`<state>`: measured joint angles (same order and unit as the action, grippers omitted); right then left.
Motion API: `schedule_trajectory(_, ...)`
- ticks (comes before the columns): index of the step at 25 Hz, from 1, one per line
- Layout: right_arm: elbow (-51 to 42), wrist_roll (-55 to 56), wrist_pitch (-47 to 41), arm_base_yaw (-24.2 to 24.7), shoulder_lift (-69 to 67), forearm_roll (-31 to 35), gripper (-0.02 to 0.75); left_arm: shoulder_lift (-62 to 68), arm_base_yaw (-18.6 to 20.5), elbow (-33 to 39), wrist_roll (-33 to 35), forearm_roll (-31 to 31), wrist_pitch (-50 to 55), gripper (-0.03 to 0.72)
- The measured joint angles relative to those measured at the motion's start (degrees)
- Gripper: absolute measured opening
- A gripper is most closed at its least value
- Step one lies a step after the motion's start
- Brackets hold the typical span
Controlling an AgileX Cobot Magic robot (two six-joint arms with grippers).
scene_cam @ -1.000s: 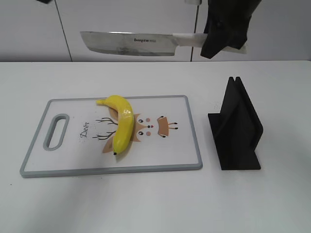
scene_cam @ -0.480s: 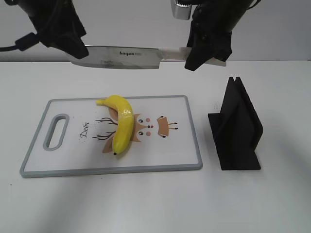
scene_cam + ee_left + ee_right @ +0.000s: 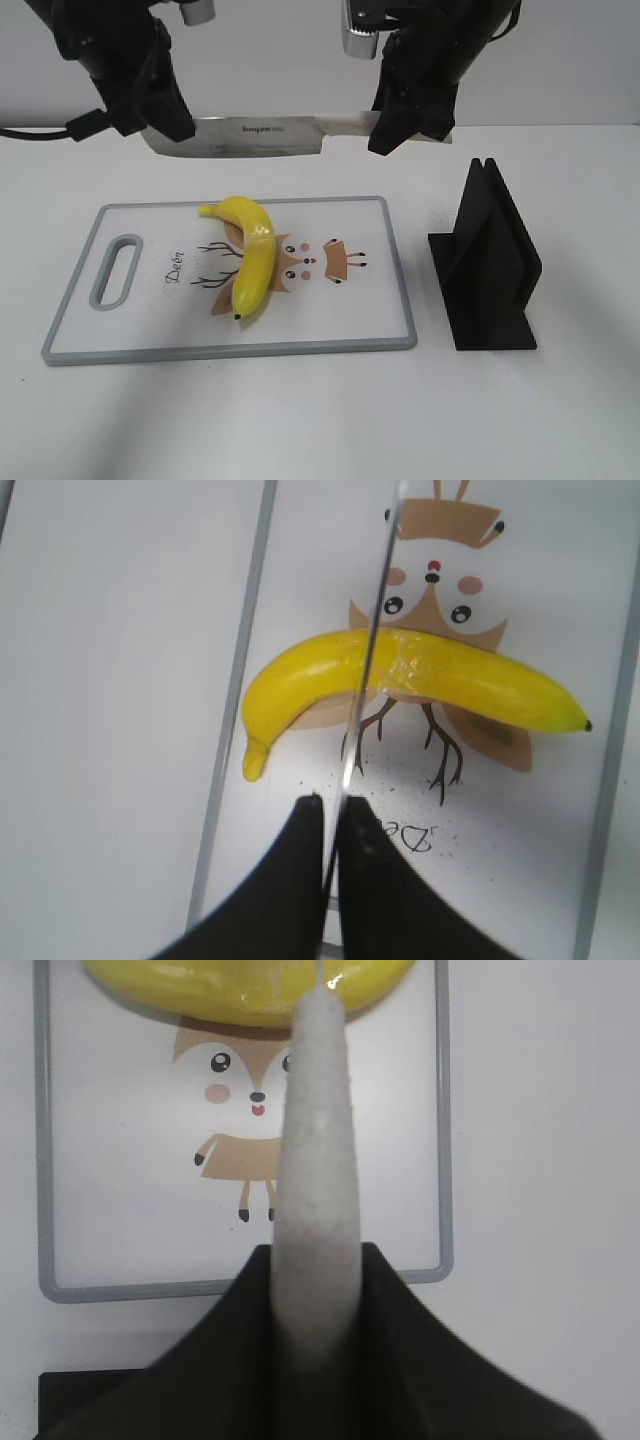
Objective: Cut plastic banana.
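Note:
The yellow plastic banana (image 3: 252, 262) lies whole on the cutting board (image 3: 370, 310), its black tip toward the front. A cleaver knife (image 3: 250, 138) hangs level above the board's far edge. My right gripper (image 3: 405, 125) is shut on its white handle (image 3: 317, 1140). My left gripper (image 3: 160, 120) is shut on the far end of the blade. In the left wrist view the blade (image 3: 372, 650) runs edge-on across the middle of the banana (image 3: 420, 680), pinched at my left gripper (image 3: 333, 805). The right wrist view shows my right gripper (image 3: 317, 1250) and the banana (image 3: 230, 990) beyond the handle.
A black knife stand (image 3: 488, 265) stands on the white table to the right of the board, and shows at the bottom left of the right wrist view (image 3: 100, 1405). The board has a handle slot (image 3: 117, 270) at its left end.
The knife has come down and shifted left over the board. My left arm has entered from the upper left and closed on the blade's end.

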<state>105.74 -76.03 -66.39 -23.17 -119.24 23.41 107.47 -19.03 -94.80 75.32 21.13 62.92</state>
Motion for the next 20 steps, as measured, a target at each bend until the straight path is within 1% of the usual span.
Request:
schedule_trajectory(4, 0.0, 0.2, 0.9, 0.0, -0.5, -0.1, 0.168, 3.1, 0.0, -0.1, -0.1, -0.4, 0.0, -0.011)
schedule_trajectory(9, 0.1, 1.3, 1.2, 0.0, -5.9, -0.1, 0.168, 7.7, 0.0, 0.0, -2.6, -1.1, -0.8, -0.011)
schedule_trajectory(14, 0.6, 1.5, 3.4, -0.1, -13.8, 0.0, 0.170, 13.2, 0.0, 4.0, -2.8, -0.9, -7.3, -0.008)
schedule_trajectory(20, 1.5, 2.9, 3.1, 0.3, -14.9, 0.2, 0.176, 13.0, 0.1, 6.4, -2.8, -0.2, -10.3, -0.002)
